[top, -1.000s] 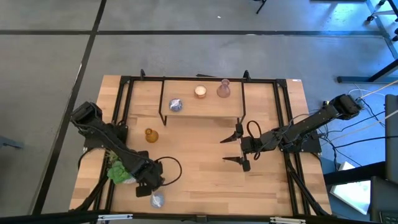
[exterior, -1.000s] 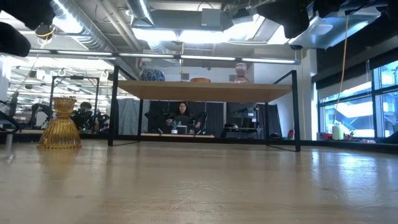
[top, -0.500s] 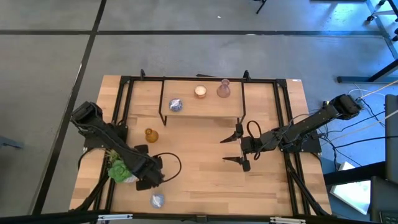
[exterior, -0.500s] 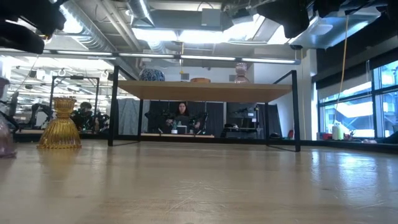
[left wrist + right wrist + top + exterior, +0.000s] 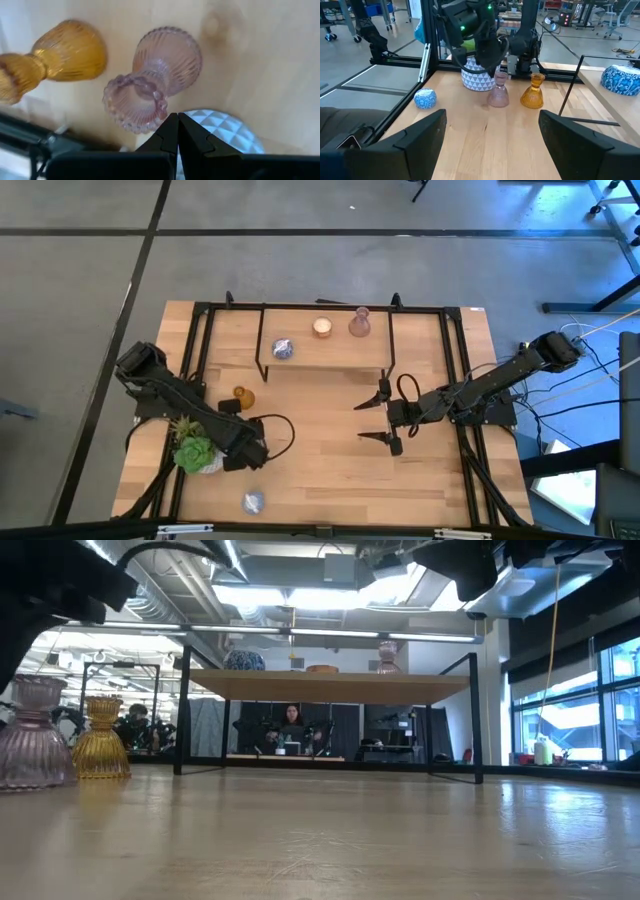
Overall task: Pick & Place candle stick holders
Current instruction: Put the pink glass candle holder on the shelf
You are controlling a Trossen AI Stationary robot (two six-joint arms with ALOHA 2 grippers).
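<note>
1. Candle stick holders spread over the wooden table (image 5: 330,470) and its raised shelf (image 5: 325,352).
2. On the shelf: silvery-blue round holder (image 5: 283,349), cream-white holder (image 5: 322,328), pink vase-shaped holder (image 5: 360,324).
3. On the table: amber holder (image 5: 241,396), standing upright near the shelf's left leg.
4. Just beside it, second pink holder (image 5: 36,735), upright; hidden under the arm from above, plain in the low and wrist views.
5. Near the front edge, apart from the others: second silvery-blue holder (image 5: 252,502).
6. Left gripper (image 5: 177,131) closed, fingers holding the rim of the second pink holder, with the succulent's patterned pot (image 5: 225,131) beside it.
7. Green succulent (image 5: 194,452) at the table's left side, next to the left arm.
8. Right gripper (image 5: 374,420) spread wide, holding nothing, above the middle of the table, well apart from every holder.
</note>
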